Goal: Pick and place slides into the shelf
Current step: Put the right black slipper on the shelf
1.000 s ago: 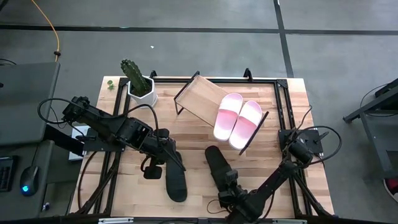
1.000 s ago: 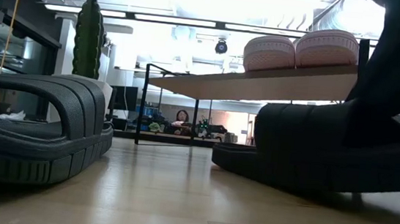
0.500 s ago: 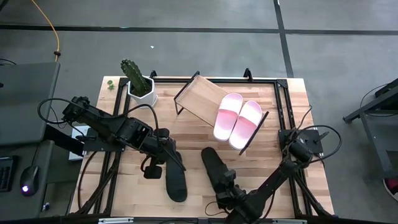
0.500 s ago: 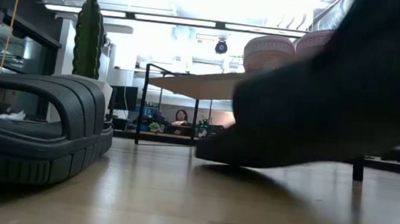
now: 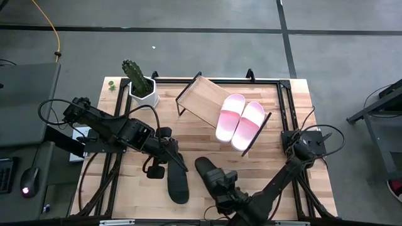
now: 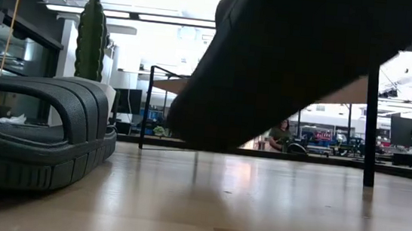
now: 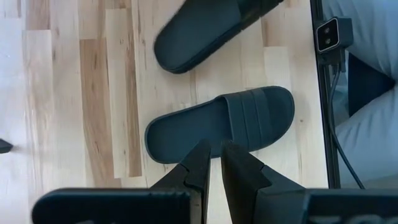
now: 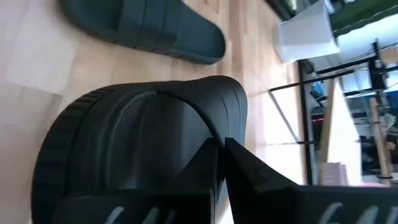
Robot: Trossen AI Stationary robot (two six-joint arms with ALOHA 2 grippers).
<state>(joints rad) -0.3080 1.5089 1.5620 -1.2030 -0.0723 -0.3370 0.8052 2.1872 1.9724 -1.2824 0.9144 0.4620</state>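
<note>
1. Right gripper (image 5: pixel 227 188), nearest the counter's (image 5: pixel 289 182) front edge: jaws clamped on the lifted black slide (image 5: pixel 211 174).
2. Left gripper (image 5: pixel 168 164): jaws narrow, holding nothing, above the second black slide (image 5: pixel 177 184), which lies flat.
3. Shelf (image 5: pixel 207 100), farther back, carries both pink slides (image 5: pixel 240 121).

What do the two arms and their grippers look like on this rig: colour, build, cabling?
Both arms are matte black with chunky jointed segments. Loose black cables loop beside each base. The left gripper and right gripper each end in two dark, angular, tapering fingers. White markings show on the right gripper.
</note>
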